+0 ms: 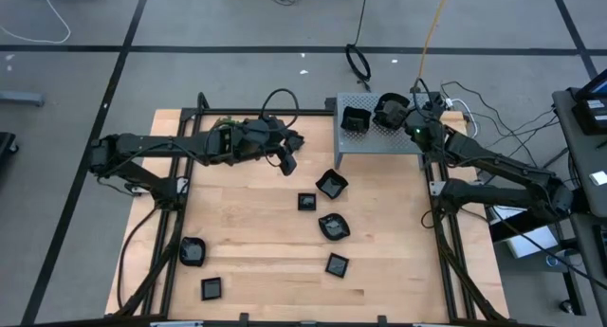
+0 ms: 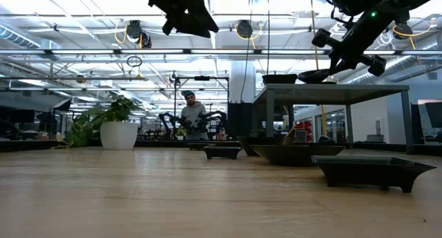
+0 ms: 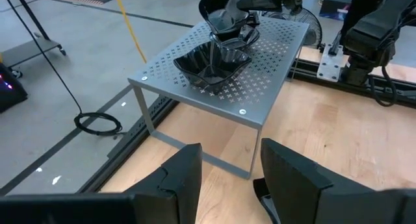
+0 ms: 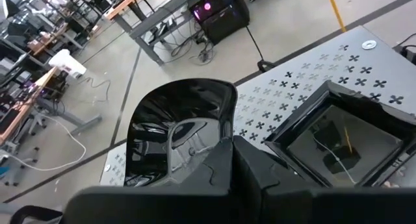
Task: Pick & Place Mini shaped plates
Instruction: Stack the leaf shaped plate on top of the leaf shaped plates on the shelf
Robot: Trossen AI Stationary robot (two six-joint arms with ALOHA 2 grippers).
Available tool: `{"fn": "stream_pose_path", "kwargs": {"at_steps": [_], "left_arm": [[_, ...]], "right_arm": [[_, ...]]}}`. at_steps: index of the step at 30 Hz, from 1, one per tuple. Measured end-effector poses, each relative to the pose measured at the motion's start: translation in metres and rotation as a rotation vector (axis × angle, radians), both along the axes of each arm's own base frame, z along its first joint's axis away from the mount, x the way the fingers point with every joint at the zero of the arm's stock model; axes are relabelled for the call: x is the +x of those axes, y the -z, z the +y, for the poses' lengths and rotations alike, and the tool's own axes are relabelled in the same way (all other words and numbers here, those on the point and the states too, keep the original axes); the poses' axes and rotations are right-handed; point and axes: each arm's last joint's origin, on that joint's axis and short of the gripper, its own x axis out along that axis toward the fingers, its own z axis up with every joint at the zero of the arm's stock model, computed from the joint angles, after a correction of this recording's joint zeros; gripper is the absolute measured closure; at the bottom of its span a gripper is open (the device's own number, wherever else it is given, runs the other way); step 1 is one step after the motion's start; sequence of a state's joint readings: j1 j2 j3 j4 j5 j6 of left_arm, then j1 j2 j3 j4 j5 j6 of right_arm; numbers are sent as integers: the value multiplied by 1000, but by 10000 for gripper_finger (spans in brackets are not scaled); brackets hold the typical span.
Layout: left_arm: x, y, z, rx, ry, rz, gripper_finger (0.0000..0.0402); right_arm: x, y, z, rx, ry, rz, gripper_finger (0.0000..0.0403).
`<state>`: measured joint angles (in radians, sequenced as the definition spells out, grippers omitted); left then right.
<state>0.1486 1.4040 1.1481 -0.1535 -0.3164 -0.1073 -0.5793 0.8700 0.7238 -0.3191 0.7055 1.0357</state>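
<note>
One wavy-edged black plate (image 4: 175,130) was in the right pincer (image 4: 224,160), its fingers pinched on the rim, held just above the grey perforated stand (image 1: 379,137) at the tabletop's far edge. A square plate (image 1: 355,119) already sat on the stand just beside it; in the left wrist view the held plate hung over a rounded dish there.

Six more plates lay on the wooden tabletop (image 1: 247,242): one (image 1: 331,184) near the stand's front edge, a small square (image 1: 306,202), a rounded one (image 1: 334,227), another square (image 1: 337,264), plus two near the left corner (image 1: 193,251) and (image 1: 211,288).

Handling, as a guess: glossy finish, so prob. slippery; stiff, light, thin-walled, poss. chippable if dropped or knocked vs the metal top. Best hold looked like the raised rim, one finger inside, one outside, w/ gentle let-down.

Left pincer (image 3: 227,178) hung over the tabletop's far-middle area, facing the stand, fingers apart, holding nothing. A person (image 2: 191,112) stood far back in the room.
</note>
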Motion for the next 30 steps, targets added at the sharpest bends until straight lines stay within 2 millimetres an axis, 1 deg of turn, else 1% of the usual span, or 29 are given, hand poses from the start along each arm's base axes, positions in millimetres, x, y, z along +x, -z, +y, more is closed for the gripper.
{"fn": "stream_pose_path", "kwargs": {"at_steps": [4,8,15,18,21,23,25,27,30], "left_arm": [[0,0,0,0,0,0,238],[0,0,0,-3,-1,0,238],[0,1,-2,-6,4,4,238],[0,1,-2,-11,3,5,238],[0,1,-2,-25,-4,-2,238],[0,1,-2,-27,-4,-2,238],[0,1,-2,-28,-4,-2,238],[0,1,-2,-29,-4,0,238],[0,2,-2,-27,-3,4,238]], "right_arm": [[0,0,0,0,1,1,399],[0,0,0,-1,-2,6,384],[0,0,0,-8,-19,40,338],[-1,-1,1,-26,-45,84,317],[-2,-8,2,-83,-105,155,302],[-2,-16,3,-146,-212,189,298],[1,-24,6,-222,-378,195,297],[6,-31,9,-295,-601,166,300],[15,-37,20,-367,-952,61,306]]}}
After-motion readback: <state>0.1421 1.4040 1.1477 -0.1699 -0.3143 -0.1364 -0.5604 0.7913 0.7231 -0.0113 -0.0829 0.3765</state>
